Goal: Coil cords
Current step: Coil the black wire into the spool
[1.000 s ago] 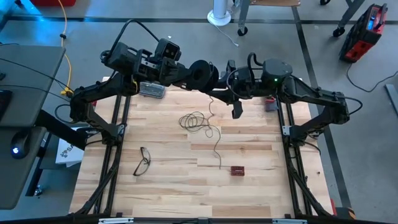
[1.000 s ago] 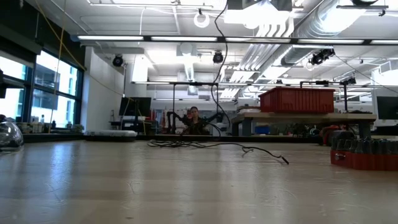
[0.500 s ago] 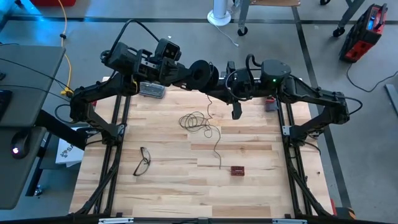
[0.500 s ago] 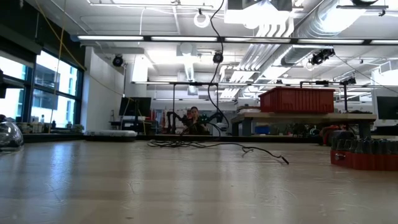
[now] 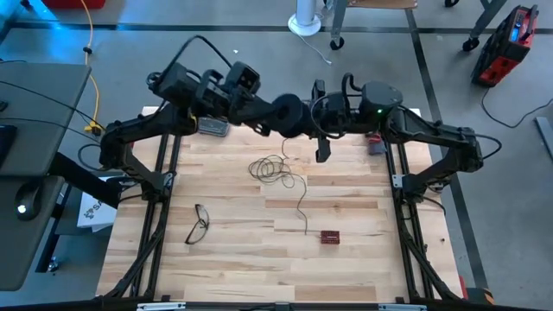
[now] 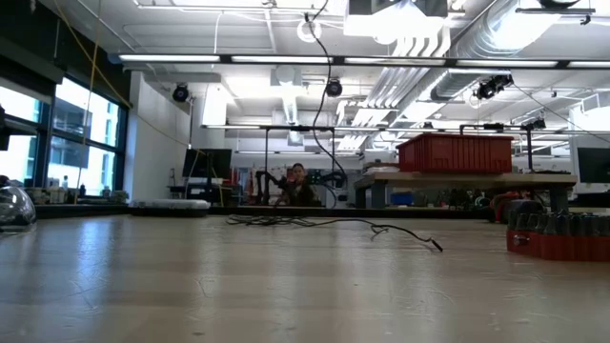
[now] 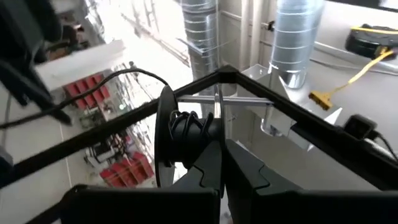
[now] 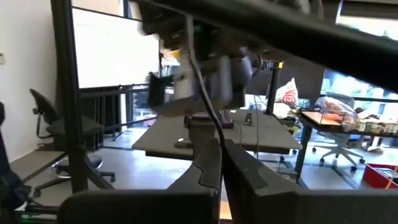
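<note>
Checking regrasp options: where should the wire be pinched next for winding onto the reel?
Probably the slack hanging stretch of wire, between the reel in the shut left gripper and the loose tangle on the table, approached from the side. The right gripper is already shut there.

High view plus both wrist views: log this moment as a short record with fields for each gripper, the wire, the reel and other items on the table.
left gripper: shut on the reel, raised over the table's far edge
right gripper: shut on the wire, close beside the reel
wire: hangs from the reel to a loose tangle on the table, tail trailing toward the near side
other items: eyeglasses, small red block
</note>
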